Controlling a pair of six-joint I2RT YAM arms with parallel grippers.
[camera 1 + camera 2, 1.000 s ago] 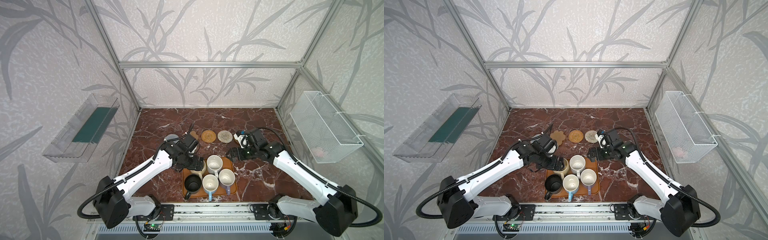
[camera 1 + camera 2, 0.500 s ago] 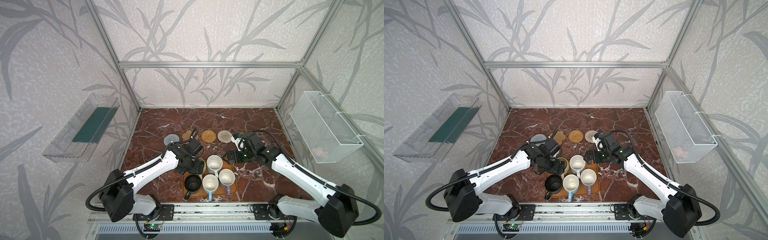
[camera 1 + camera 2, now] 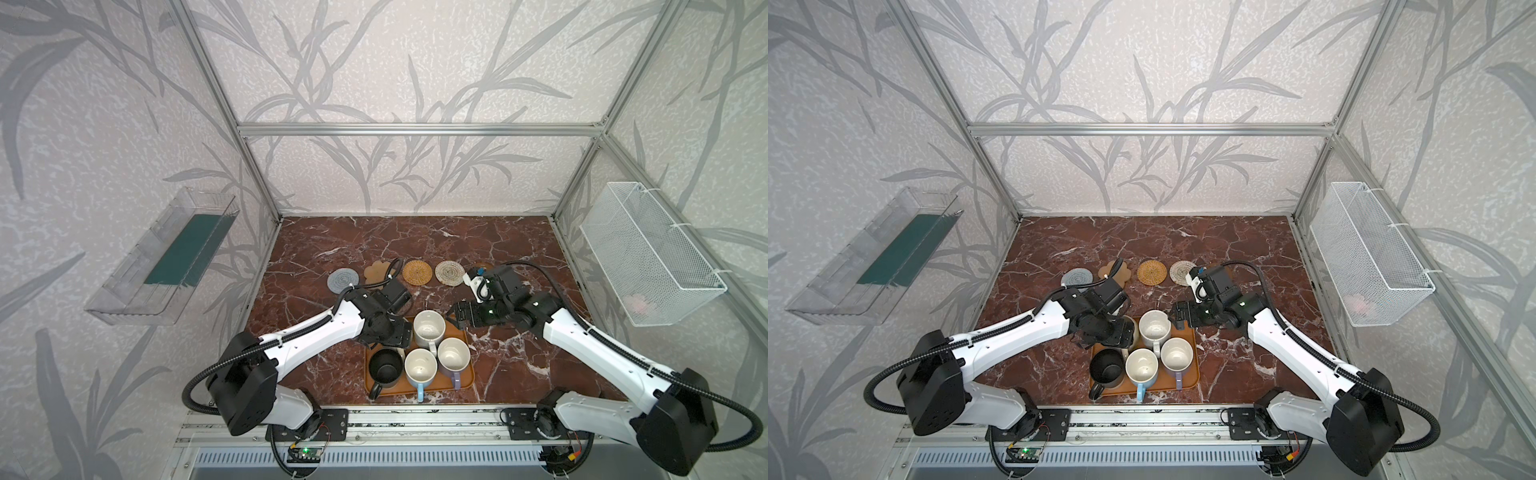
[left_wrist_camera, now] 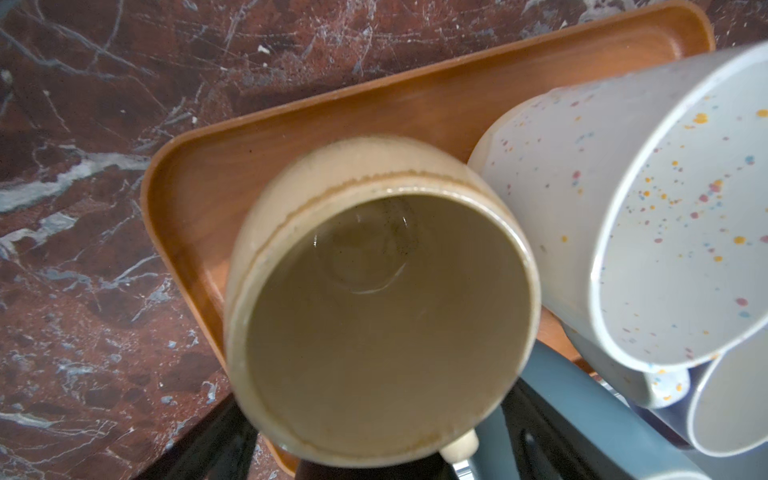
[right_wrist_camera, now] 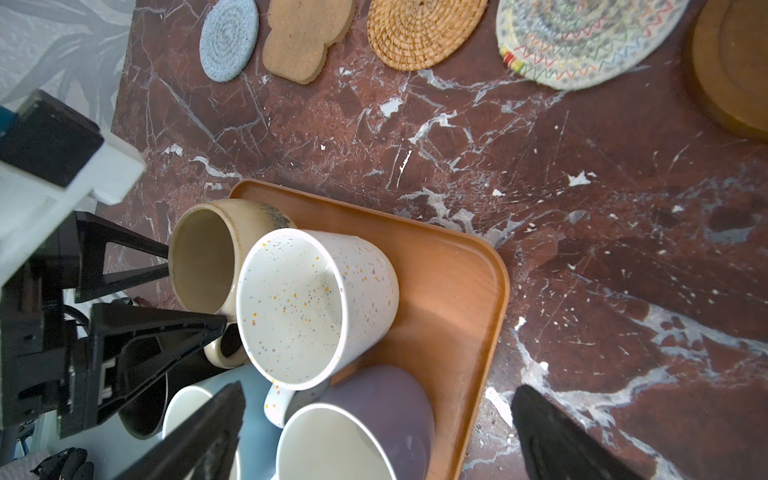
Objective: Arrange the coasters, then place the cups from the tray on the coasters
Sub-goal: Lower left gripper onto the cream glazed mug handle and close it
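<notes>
While agape, claw (image 5: 197,289) over beige cup (image 4: 386,316)

Both top views: bright, even, diffuse light. Pale walls run close to washed out; the marble floor (image 3: 415,245) reads much darker, with faint, soft-edged shadows. The frame posts (image 3: 216,83) splay hard toward the corners, a wide-angle stretch.

Left wrist view: the beige cup (image 4: 374,291) is very close, its rim soft and smeared, its inside dim with thin glints at the bottom.

Right wrist view: marble and rattan coaster (image 5: 424,33) are crisp. The fingers (image 5: 557,436) of my right gripper (image 5: 376,388) are black, blurred wedges. The speckled cup (image 5: 307,307) casts a soft shadow on the tray (image 5: 453,282).
</notes>
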